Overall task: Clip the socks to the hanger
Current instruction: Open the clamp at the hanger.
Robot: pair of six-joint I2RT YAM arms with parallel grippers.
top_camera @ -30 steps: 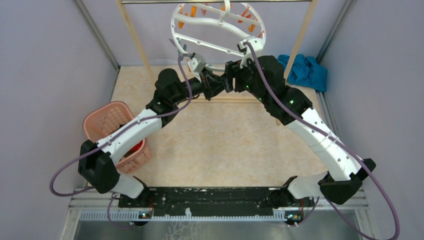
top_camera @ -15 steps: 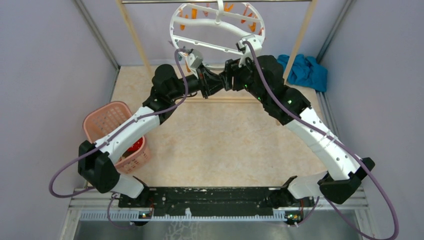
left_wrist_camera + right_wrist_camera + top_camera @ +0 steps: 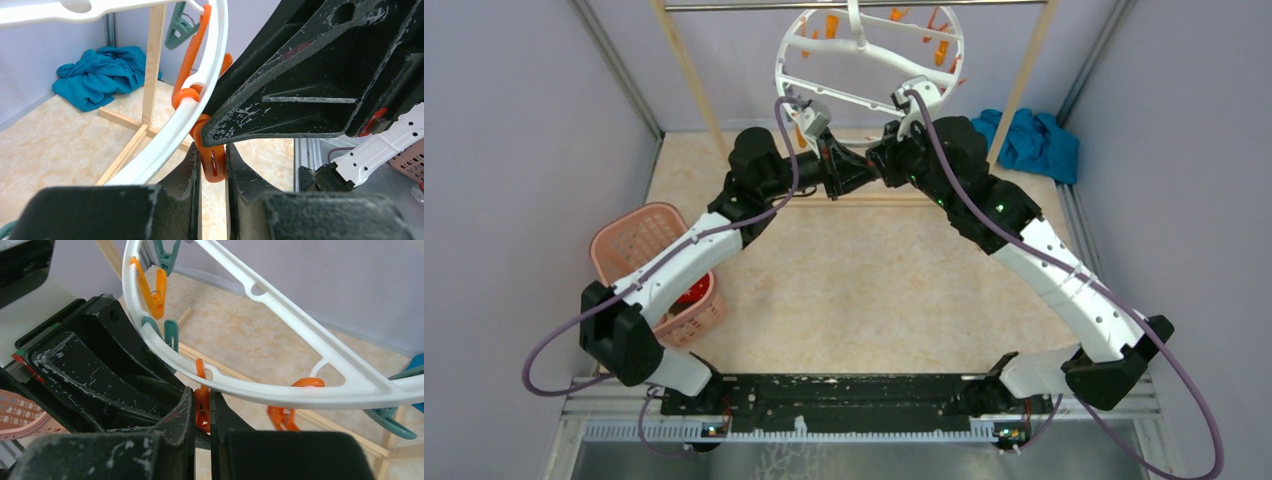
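Note:
The hanger (image 3: 869, 55), a white ring with orange and teal clips, hangs by its hook from the metal bar at the top. Both grippers meet under its near rim. In the left wrist view, my left gripper (image 3: 213, 160) is shut on the lower end of an orange clip (image 3: 212, 165) on the ring (image 3: 200, 95). My right gripper (image 3: 202, 407) is shut on an orange clip (image 3: 201, 412) under the rim (image 3: 280, 390), and it looks like the same one. Neither gripper holds a sock. Red fabric of the socks (image 3: 694, 292) shows inside the pink basket.
The pink basket (image 3: 639, 240) stands at the left of the table. A teal-blue cloth (image 3: 1036, 143) lies at the back right. The wooden rack posts (image 3: 686, 70) (image 3: 1027, 75) flank the hanger. Purple walls close in on both sides.
My right gripper has shut onto the orange clip. The hanger has swung a little to the right and my right wrist has moved slightly toward the front.

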